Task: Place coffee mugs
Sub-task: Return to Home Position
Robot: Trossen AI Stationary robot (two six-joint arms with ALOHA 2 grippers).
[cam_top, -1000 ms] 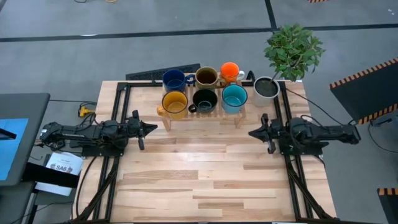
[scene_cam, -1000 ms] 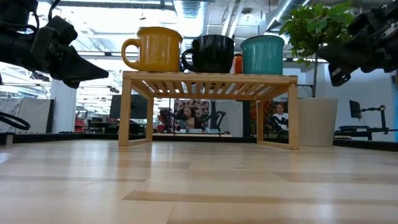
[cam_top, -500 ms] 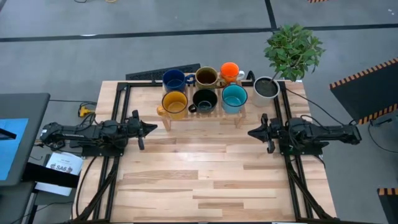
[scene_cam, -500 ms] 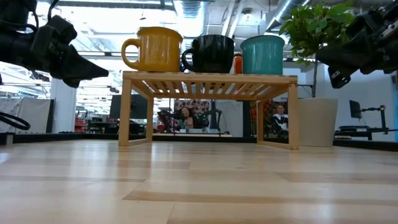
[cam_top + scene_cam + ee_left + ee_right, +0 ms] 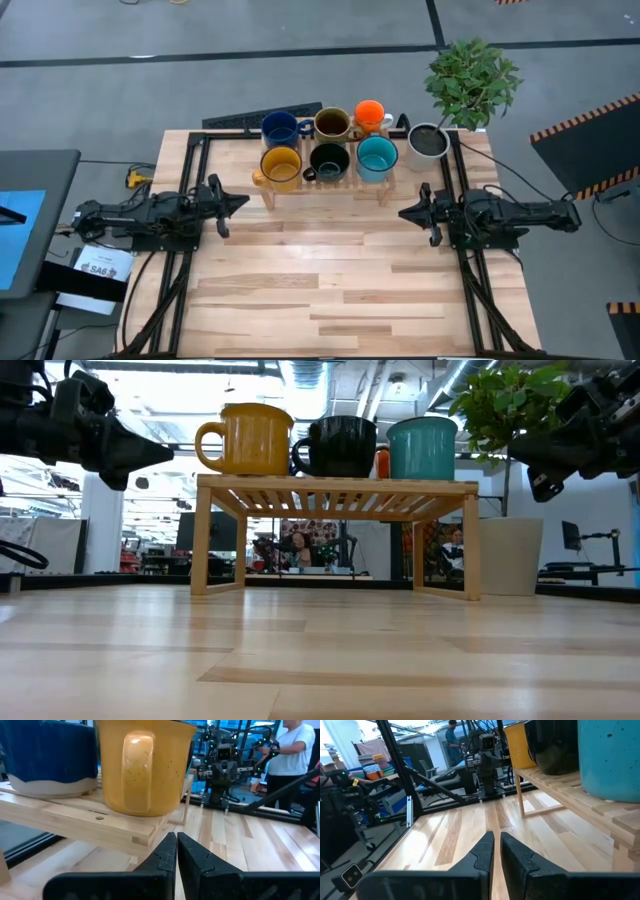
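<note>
Six mugs stand upright on a slatted wooden rack (image 5: 322, 182) at the table's far side. Dark blue (image 5: 279, 128), brown (image 5: 332, 124) and orange (image 5: 369, 114) form the far row. Yellow (image 5: 281, 164), black (image 5: 329, 160) and teal (image 5: 377, 157) form the near row. My left gripper (image 5: 243, 200) is shut and hovers left of the rack, pointing at the yellow mug (image 5: 142, 767). My right gripper (image 5: 403, 212) is slightly open and hovers right of the rack, beside the teal mug (image 5: 612, 757). Neither touches anything.
A white pot (image 5: 428, 140) with a leafy plant stands at the table's far right corner, close to the rack's right end. The bare wooden tabletop (image 5: 330, 270) stretches from the rack to the near edge. People and equipment show in the room behind.
My left gripper has risen a little, staying shut and pointed at the rack. The mugs and rack have stayed put.
</note>
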